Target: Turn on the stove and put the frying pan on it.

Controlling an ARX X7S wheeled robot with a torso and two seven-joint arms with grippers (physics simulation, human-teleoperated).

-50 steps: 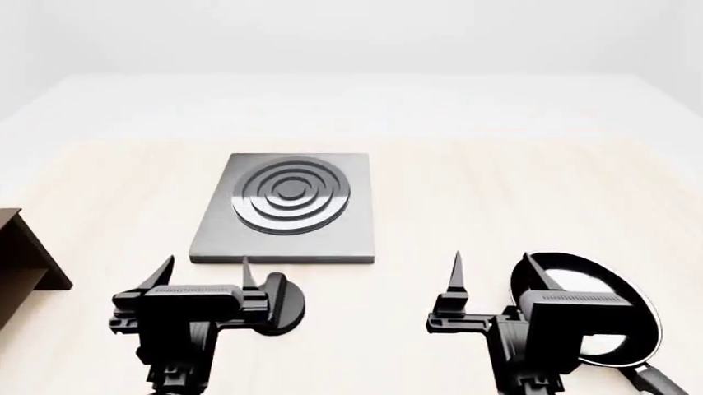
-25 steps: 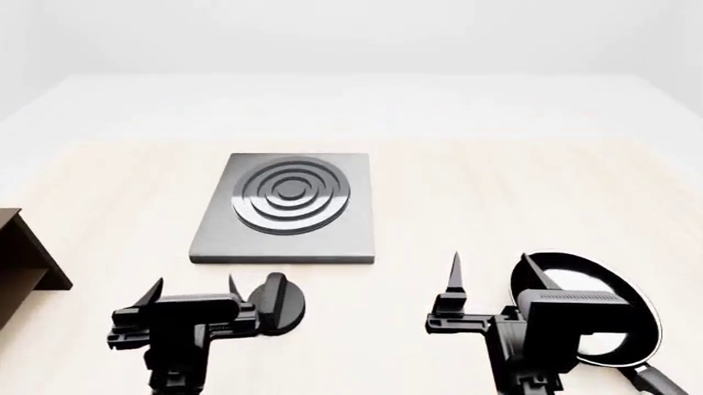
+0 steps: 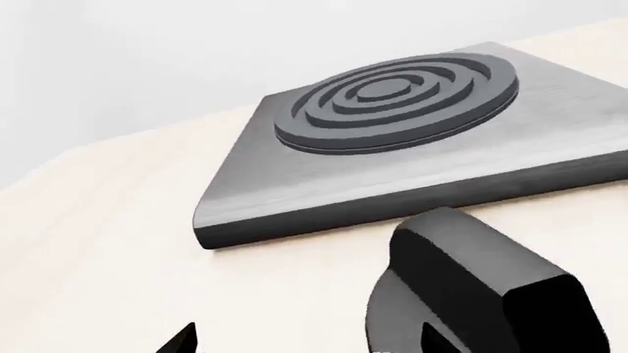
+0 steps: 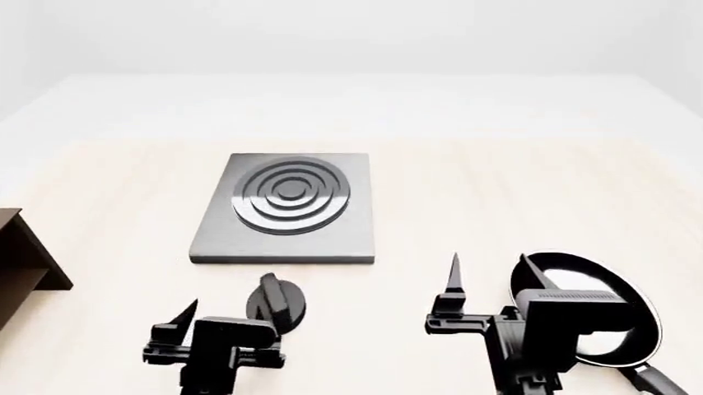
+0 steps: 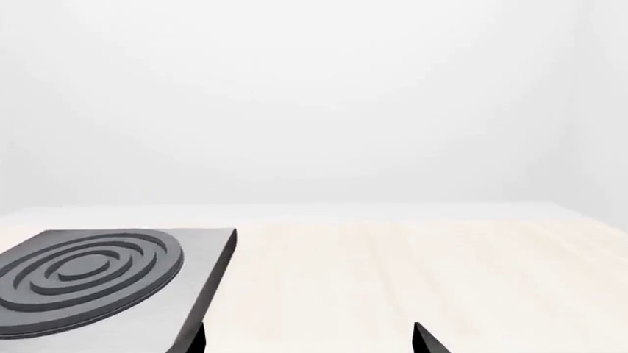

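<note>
Stove: flat square grey metal plate [image 4: 288, 209] lay mid-worktop, small round black knob [image 4: 275, 302] just before it.
Frying pan: round black pan [image 4: 598, 306] lay right (behind arm).
Left gripper [image 4: 216, 322]: jaws spread beside knob.
Right gripper [image 4: 491, 274]: jaws spread, empty.

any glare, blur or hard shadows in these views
Head view: even, flat light; the frying pan mirrors white glare, shadows faint. Left wrist view: the knob looms large and soft-edged, the stove stays sharp. Right wrist view: washed-out white background, no blur.

head: high, looking down | wrists: low, near tabletop | all show stove [image 4: 288, 210]
</note>
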